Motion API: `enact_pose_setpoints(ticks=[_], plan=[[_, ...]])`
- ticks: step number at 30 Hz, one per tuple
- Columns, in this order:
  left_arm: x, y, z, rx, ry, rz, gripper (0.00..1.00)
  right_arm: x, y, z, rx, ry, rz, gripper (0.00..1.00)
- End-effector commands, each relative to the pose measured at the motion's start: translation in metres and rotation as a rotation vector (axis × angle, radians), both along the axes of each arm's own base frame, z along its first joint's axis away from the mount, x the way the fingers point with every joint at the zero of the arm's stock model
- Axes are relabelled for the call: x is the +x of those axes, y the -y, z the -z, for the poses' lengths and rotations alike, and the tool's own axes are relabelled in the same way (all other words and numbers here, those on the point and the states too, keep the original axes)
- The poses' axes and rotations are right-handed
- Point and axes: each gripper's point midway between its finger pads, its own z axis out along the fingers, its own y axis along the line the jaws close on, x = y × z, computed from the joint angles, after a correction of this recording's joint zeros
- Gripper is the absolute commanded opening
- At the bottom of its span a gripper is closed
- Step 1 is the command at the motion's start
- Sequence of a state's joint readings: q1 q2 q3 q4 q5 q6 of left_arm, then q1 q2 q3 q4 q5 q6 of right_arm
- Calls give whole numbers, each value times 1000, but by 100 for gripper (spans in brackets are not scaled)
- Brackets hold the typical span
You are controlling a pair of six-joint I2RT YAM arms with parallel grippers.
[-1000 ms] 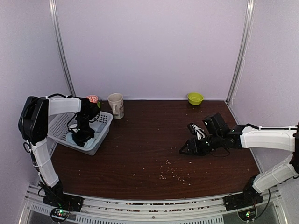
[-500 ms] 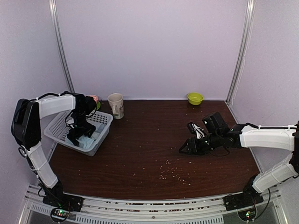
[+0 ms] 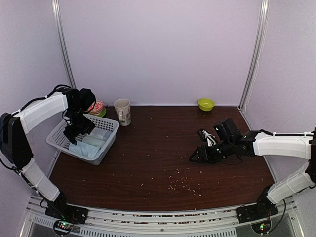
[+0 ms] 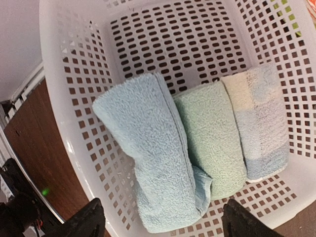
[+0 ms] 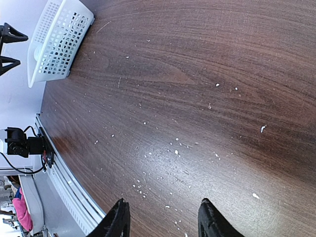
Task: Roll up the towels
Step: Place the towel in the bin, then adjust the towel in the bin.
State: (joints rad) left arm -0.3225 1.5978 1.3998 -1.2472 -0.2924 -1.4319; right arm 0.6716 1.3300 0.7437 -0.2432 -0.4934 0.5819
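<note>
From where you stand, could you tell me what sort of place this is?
Probably a robot test cell: plain lilac walls enclose a wooden table, the left arm and right arm are bolted to a rail at its near edge; the props are a mesh basket of towels, a mug, a bowl.

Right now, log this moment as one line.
left gripper: open, over basket | towels: three, side by side in basket | right gripper: open, over table | held: nothing
</note>
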Motion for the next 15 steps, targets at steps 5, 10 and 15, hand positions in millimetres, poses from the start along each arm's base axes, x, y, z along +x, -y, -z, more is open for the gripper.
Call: enact_pose_setpoints(ticks=[5,10,15], plan=[[7,-27,0,109,-5,89,42,5,1,-3,-9,13,7,47],[20,-15,27,80,-51,174,13,5,2,-2,-9,9,14,47],[16,0,62,23,-105,214,0,6,3,-2,-19,9,19,47]])
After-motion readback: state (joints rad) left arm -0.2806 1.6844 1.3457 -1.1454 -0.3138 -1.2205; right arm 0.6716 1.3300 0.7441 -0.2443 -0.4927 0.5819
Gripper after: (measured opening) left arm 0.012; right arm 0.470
